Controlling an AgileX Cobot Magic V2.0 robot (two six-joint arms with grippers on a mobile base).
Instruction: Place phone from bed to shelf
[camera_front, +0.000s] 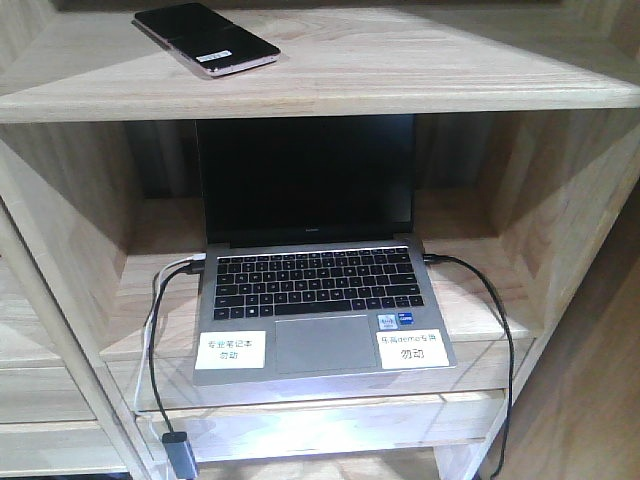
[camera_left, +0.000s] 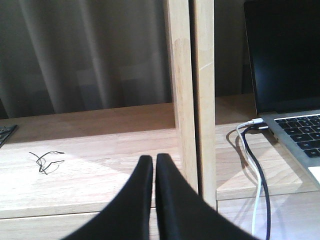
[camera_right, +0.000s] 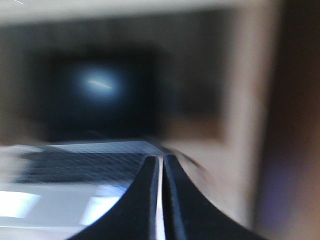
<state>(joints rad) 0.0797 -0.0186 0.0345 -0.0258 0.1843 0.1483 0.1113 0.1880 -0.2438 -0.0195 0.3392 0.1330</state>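
The phone (camera_front: 207, 39) lies flat on the top shelf (camera_front: 420, 70), upper left of the frame. A laptop (camera_front: 318, 270) sits below. Both end effectors, left (camera_left: 153, 165) and right (camera_right: 162, 165), are pressed together, holding nothing.

The shelf (camera_front: 420, 80) is pale wood with visible grain, built of thick planks into boxy compartments. On its top board, above and left of the laptop (camera_front: 320, 290), lies the phone (camera_front: 207, 39), flat and turned askew. The open laptop sits in the compartment below, cables (camera_front: 160, 330) trailing over the board's front edge.
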